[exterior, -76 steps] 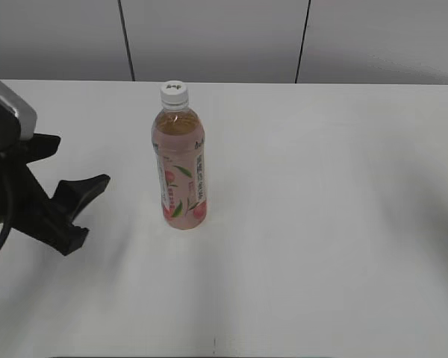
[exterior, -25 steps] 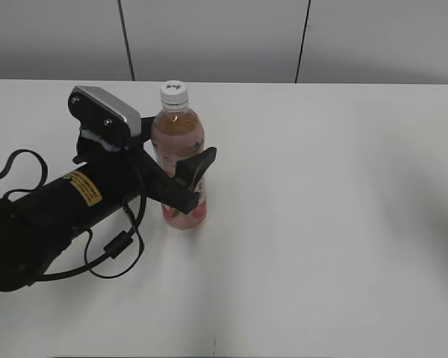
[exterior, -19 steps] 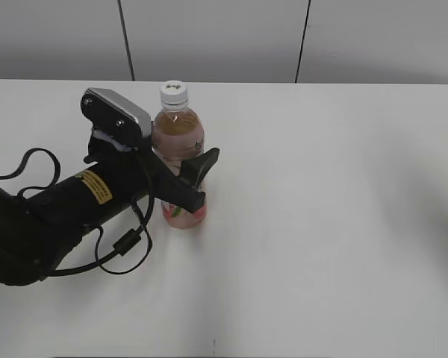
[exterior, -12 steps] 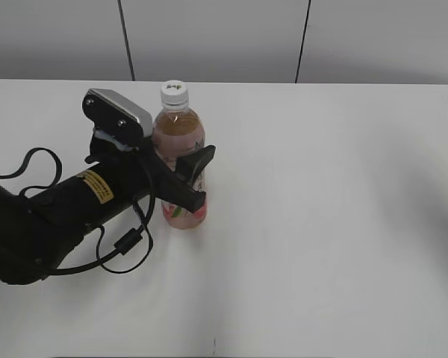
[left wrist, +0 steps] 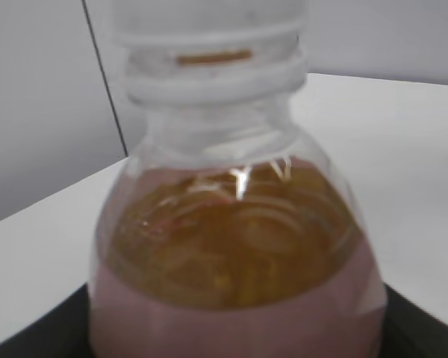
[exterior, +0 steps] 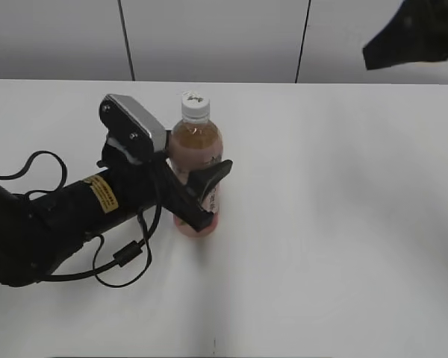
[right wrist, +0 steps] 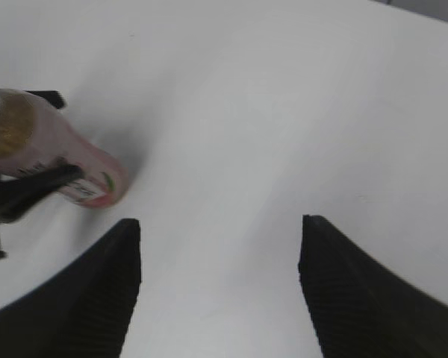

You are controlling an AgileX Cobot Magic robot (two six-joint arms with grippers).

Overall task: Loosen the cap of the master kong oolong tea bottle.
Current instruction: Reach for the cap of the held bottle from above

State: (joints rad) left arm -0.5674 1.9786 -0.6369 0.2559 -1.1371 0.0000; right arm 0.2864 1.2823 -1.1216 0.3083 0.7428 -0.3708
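On the white table (exterior: 343, 246), the left gripper (exterior: 198, 186) clenches the bottle (exterior: 198, 160).

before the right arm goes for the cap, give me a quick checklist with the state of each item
1. Master kong oolong tea bottle upright on the table: ok.
2. Left gripper fingers around the bottle body: ok; how firmly they clamp, cannot tell.
3. Cap on the bottle and uncovered from above: ok.
4. Right gripper open and holding nothing: ok.
5. Right gripper lined up over the cap: not ok, it is high and off to the bottle's side.
6. Cap already loosened: cannot tell.
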